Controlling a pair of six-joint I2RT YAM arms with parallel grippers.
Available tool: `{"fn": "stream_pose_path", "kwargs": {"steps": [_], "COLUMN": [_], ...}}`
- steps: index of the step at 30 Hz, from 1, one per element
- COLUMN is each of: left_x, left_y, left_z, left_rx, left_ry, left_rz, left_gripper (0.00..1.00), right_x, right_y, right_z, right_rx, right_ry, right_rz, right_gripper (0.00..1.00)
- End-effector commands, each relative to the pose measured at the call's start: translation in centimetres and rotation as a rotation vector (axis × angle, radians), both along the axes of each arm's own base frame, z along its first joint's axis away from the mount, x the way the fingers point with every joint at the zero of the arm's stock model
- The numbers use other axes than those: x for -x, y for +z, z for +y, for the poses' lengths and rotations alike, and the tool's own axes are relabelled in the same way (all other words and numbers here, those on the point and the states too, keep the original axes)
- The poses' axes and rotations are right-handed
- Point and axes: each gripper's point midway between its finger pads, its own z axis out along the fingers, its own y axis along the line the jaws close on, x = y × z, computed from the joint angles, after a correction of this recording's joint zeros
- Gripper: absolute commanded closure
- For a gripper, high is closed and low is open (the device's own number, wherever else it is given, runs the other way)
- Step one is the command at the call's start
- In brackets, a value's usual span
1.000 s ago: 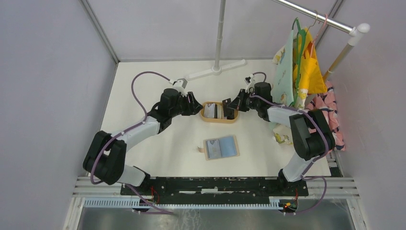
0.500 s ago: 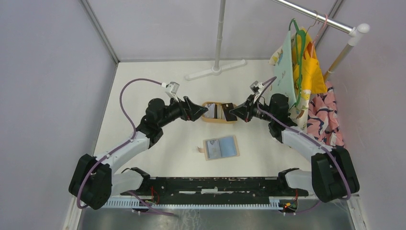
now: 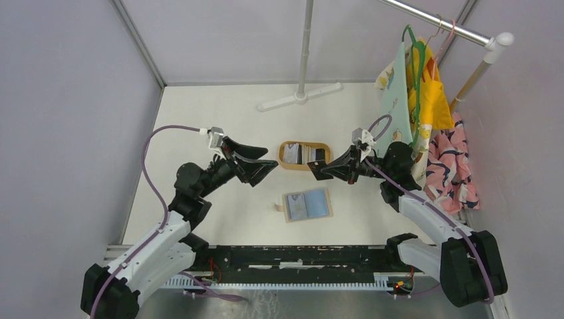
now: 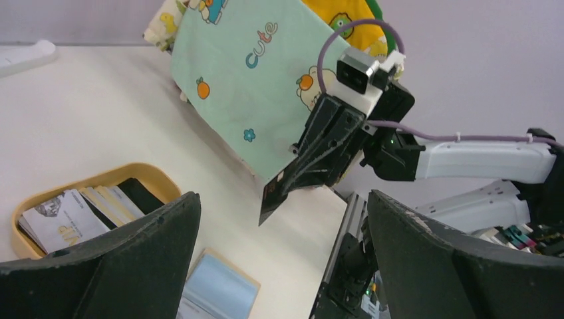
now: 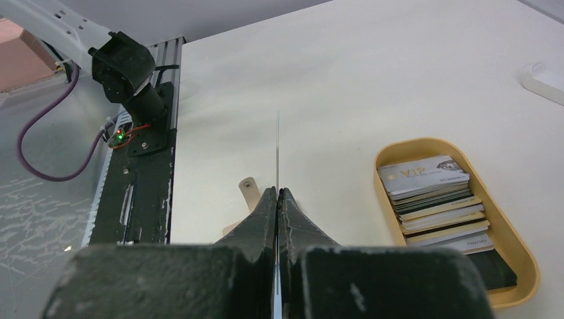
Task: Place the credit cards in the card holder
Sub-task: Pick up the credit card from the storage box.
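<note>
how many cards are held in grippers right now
1: a dark card pinched in the right gripper, held up near the wooden tray. The left gripper is open and empty.

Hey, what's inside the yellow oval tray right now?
The tray holds overlapping credit cards, white, cream and black, fanned along its length. They cover most of its floor, so anything beneath them cannot be seen.

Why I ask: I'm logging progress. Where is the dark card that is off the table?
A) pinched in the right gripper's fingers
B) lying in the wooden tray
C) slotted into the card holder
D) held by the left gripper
A: the right gripper is shut on the dark card, holding it in the air, while the left gripper is open and empty.
</note>
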Motion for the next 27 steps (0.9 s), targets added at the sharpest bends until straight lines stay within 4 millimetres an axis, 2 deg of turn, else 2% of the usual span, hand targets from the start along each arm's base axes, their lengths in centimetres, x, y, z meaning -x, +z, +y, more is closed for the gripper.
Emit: {"fn": "stream_pose_path", "kwargs": {"steps": [1,10,16,23,27], "left_x": [-1.3,-0.1,0.9,0.0,0.7], "left_y": [0.7,-2.6,-3.3,-6.8,-7.4], "left_z": [0.7,0.1,1.1,-0.6,-1.4], "left_rx": [-0.031,0.035,0.105,-0.004,0.019], "left_ry": [0.085,0.013,0.05,-0.013,-0.09], "left_rz": [0.002,-0.015,-0.147,-0.063,-0.057], "left_gripper": [0.0,0.01,0.0,0.0,0.04], "right_x": [1.4,2.1,2.0,1.8,1.7], "right_y": [1.0,1.1,0.3,-0.2,-0.5], "right_z": [-0.2,-0.3,-0.2,-0.1,0.0], "right_rx": [-0.011,-0.026,-0.028,-0.027,-0.028], "right_ry": [0.063,0.061,0.064,0.063,0.064], "right_rz": [-0.137,-0.144,-0.095,-0.063,-0.045], "right_gripper": [1.0,1.0,1.0,1.0,1.0]}}
